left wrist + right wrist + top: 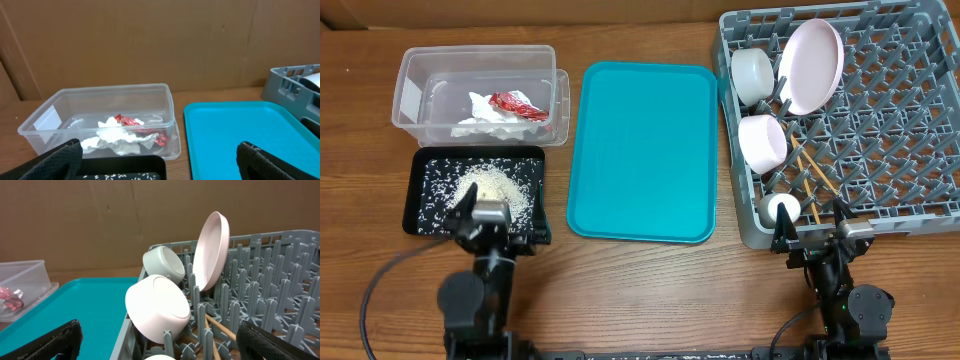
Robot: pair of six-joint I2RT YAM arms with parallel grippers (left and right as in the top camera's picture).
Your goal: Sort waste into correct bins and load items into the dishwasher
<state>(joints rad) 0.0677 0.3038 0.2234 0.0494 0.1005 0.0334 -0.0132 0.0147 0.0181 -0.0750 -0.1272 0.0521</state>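
The clear tub (415, 95) holds the red wrapper (518, 104) and crumpled white paper (485, 120); they also show in the left wrist view (131, 121). The black tray (425, 215) holds rice grains (498, 187). The grey dish rack (880, 140) holds the plate (811, 65), a pale bowl (753, 75), a white bowl (764, 141), the cup (782, 208) and two chopsticks (808, 178). My left gripper (490, 222) is open and empty at the tray's near edge. My right gripper (812, 236) is open and empty at the rack's near left corner.
A teal serving tray (642, 150) lies bare between the bins and the rack. A brown cardboard wall (150, 40) stands behind the table. The tub's lid lies under its right side.
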